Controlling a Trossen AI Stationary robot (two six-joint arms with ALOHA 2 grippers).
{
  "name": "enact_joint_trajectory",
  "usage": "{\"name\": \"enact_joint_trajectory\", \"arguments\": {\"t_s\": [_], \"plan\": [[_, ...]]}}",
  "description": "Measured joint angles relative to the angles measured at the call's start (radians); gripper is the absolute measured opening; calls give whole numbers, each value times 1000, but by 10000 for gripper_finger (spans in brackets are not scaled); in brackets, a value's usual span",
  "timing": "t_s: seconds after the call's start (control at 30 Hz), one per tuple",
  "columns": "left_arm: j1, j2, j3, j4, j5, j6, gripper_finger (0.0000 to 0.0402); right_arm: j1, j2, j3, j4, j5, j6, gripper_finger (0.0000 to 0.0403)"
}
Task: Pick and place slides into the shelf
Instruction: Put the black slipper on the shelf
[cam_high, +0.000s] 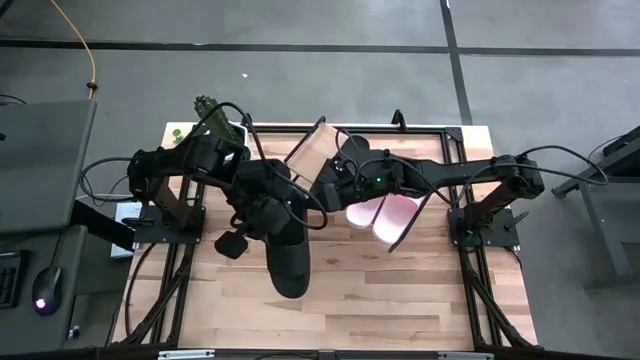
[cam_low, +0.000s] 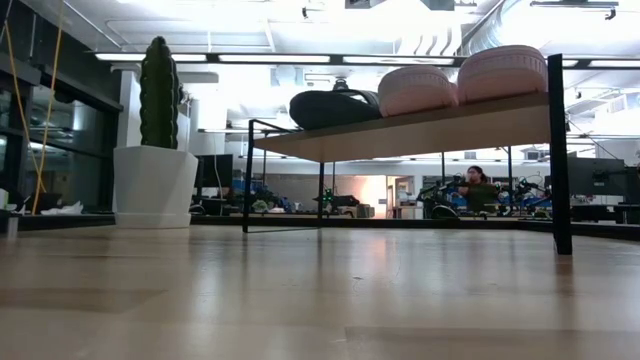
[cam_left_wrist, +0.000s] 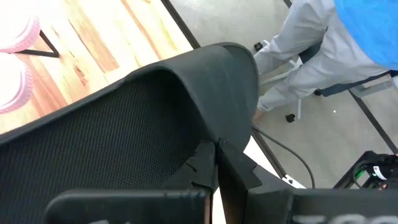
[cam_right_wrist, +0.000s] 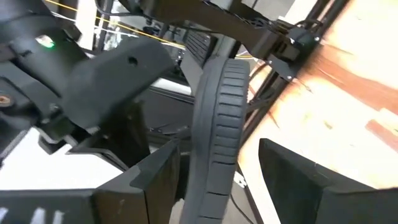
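Observation:
My left gripper (cam_high: 262, 205) is shut on a black slide (cam_high: 290, 258) and holds it above the middle of the tabletop. My right gripper (cam_high: 326, 190) reaches in from the right and is open. Its fingers (cam_right_wrist: 155, 180) stand on either side of that slide's ribbed sole edge (cam_right_wrist: 217, 124), and a gap shows on one side. The shelf (cam_low: 420, 128) carries another black slide (cam_low: 335, 108) and two pink slides (cam_low: 415, 90) (cam_low: 500, 72), all resting on their soles. The high view shows the pink slides (cam_high: 385, 213) under my right arm. My left gripper holds the black slide by its wide strap, at the strap's edge (cam_left_wrist: 214, 134) beside the foot opening, pinched between the two fingers (cam_left_wrist: 233, 177). The fingers slant downward from the far left. The slide is lifted clear and hangs sloping toward the table's near edge.
A cactus in a white pot (cam_low: 155, 150) stands at the table's far left. A person in pale clothes sits beyond the table's edge (cam_left_wrist: 323, 56). Bare wood (cam_high: 380, 300) lies between the held slide and the near edge.

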Motion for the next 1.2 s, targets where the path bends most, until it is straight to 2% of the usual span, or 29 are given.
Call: {"name": "enact_joint_trajectory", "arguments": {"t_s": [0.47,0.73,0.87,1.13,1.2], "plan": [[0,0,0,5,0,-1,0,0,30,1,26,-10,27,209],[0,0,0,3,-1,-4,0,0,77,26,115,-31,19,200],[0,0,0,1,0,-4,0,0,79,26,125,-22,0,163],[0,0,0,3,0,-3,0,-1,79,26,116,-18,-31,44],[0,0,0,3,0,-3,0,-2,79,26,116,-18,-34,37]]}}
